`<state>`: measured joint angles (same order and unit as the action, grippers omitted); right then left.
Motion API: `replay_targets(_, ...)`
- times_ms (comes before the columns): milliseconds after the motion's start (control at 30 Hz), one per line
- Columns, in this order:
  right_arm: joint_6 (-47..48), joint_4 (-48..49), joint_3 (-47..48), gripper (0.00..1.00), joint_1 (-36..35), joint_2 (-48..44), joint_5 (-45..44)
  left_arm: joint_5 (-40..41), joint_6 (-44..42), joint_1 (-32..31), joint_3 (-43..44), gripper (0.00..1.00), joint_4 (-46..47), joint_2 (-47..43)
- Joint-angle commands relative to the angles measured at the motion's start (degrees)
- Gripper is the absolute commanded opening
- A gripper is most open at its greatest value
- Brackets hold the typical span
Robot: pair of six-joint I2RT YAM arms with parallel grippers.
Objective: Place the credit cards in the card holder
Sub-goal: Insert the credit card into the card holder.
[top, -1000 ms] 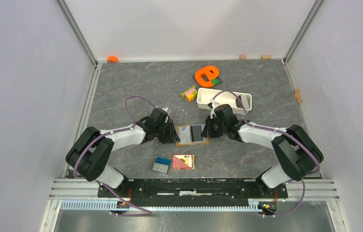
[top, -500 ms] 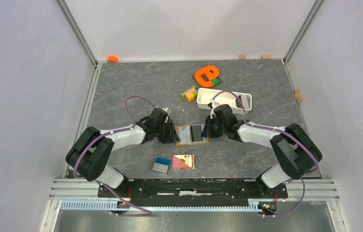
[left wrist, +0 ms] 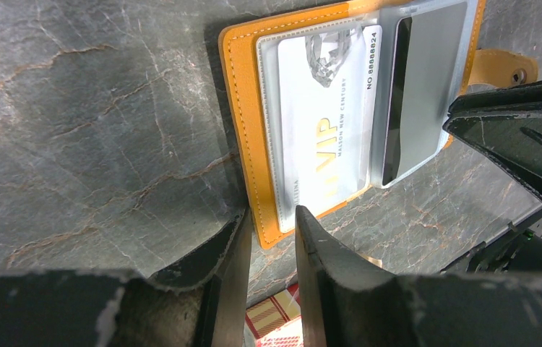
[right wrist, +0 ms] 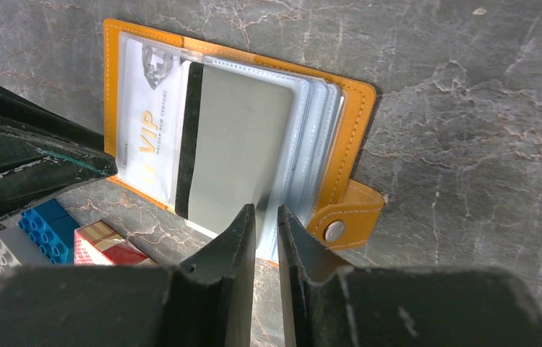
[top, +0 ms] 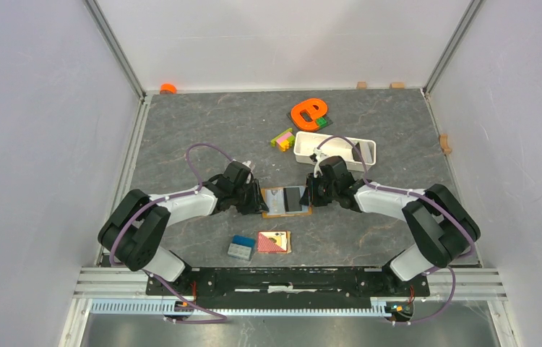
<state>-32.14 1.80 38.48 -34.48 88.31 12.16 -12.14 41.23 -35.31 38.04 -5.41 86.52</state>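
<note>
The tan-orange card holder (top: 287, 201) lies open on the desk (top: 203, 130), between the two arms. A white VIP credit card (left wrist: 329, 130) sits in a clear sleeve, and a grey, black-striped credit card (right wrist: 239, 144) lies over the next sleeves. The left end effector (left wrist: 272, 217) straddles the holder's corner with its jaws slightly apart. The right end effector (right wrist: 264, 217), nearly closed, meets the sleeves' edge beside the snap clasp (right wrist: 334, 230). Whether either is actually pinching anything, I cannot tell.

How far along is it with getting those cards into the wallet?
White VIP card already sits in a clear sleeve of the open card holder. In hand: grey card at the next sleeve, right jaws at its edge, left jaws astride the cover's corner. Left, it seems: seating it fully.
</note>
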Motion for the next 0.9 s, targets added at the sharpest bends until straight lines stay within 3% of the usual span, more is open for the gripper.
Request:
replay_targets(0,-0.40,2.90,-0.29,0.22,-0.17,1.68,3.88,-0.05,-0.27,0.15,-0.72,0.35,-0.56,0.13)
replay_targets(867,-7.45,15.96,-1.83,0.23,-1.47,2.79,13.07,-0.51,-0.63,0.15,-0.36,0.32,-0.23,0.58)
